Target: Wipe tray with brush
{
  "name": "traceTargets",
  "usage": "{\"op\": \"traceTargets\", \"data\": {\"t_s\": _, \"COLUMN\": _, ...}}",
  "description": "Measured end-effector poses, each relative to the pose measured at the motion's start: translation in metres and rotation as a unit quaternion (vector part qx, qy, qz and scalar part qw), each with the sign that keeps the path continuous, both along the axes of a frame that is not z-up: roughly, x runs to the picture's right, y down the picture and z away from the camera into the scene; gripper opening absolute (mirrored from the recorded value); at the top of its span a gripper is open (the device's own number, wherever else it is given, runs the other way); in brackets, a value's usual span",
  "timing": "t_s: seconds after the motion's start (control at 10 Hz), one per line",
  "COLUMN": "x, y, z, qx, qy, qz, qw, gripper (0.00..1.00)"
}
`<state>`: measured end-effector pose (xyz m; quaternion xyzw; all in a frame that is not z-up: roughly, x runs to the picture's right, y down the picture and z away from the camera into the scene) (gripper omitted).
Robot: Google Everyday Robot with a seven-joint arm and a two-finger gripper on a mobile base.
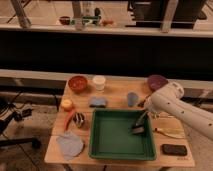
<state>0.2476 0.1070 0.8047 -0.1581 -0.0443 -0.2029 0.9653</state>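
Tray point(112, 134), green: brush point(137, 130) inside at right, head on tray floor, clenched in pincer point(140, 123).

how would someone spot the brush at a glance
Find the big green tray. In its right half the white arm's pincer reaches down, shut on the brush. It alone sits inside the tray: small, thin, dark, unlike the flat black block outside.

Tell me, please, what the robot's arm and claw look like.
The arm is a thick, rounded white tube with a smooth shell; no cables show, only a few small dark dots. The claw at its end is pale like the arm, and it hangs over the tray near its right wall.
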Motion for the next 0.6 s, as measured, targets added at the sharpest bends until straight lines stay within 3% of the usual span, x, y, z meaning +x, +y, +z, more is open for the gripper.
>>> {"op": "traceTargets", "data": {"t_s": 0.3, "x": -0.003, "y": -0.004, "z": 0.007, "qx": 0.010, "qy": -0.012, "qz": -0.003, "qw": 0.9999, "gripper": 0.00}}
{"op": "traceTargets", "data": {"t_s": 0.6, "x": -0.038, "y": 0.001, "z": 0.006, "qx": 0.015, "qy": -0.032, "qz": -0.023, "qw": 0.9991, "gripper": 0.00}}
